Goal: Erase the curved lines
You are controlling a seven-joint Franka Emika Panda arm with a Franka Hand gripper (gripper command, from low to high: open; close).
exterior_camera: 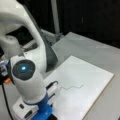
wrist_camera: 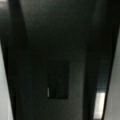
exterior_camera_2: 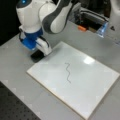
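One curve lines stroke unerased — gripper beside board.

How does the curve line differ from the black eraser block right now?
The curve line is a thin grey wavy stroke, flat on the white board; the eraser block is a solid black rectangle. The line sits mid-board, untouched; the block sits off the board's corner, under the gripper. Both are dark.
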